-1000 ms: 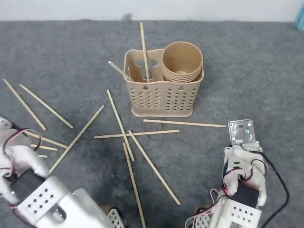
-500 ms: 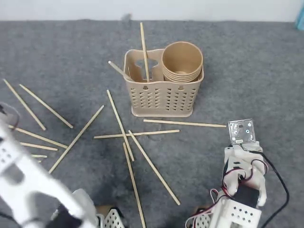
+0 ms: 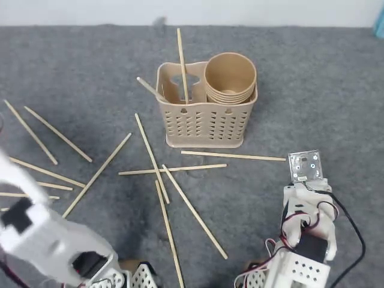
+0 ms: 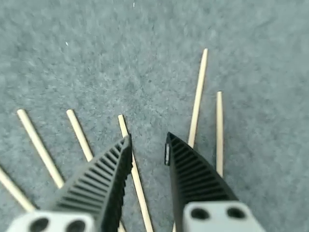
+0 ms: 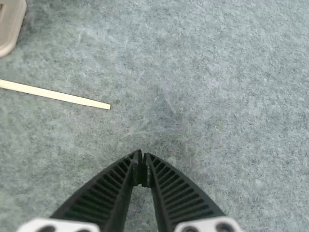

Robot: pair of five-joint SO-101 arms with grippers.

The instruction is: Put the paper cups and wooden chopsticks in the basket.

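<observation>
A beige slotted basket [image 3: 204,123] stands mid-carpet. Stacked paper cups [image 3: 230,77] sit in one compartment, and two wooden chopsticks [image 3: 182,60] lean in the other. Several more chopsticks lie loose on the grey carpet, such as one [image 3: 233,156] in front of the basket and one [image 3: 57,134] far left. My left arm [image 3: 45,237] is at the near left. Its gripper [image 4: 147,145] hovers open just above a cluster of chopsticks, with one chopstick [image 4: 126,140] running under the gap. My right gripper [image 5: 141,158] is shut and empty over bare carpet near a chopstick end [image 5: 53,95].
The right arm [image 3: 306,210] rests at the near right, clear of the basket. A basket corner [image 5: 9,24] shows in the right wrist view. Crossed chopsticks [image 3: 162,174] litter the carpet between the arms and the basket. Bare carpet lies right of the basket.
The left arm has swung and shifted at the near left, over the chopsticks there. The right arm, basket and cups have not moved.
</observation>
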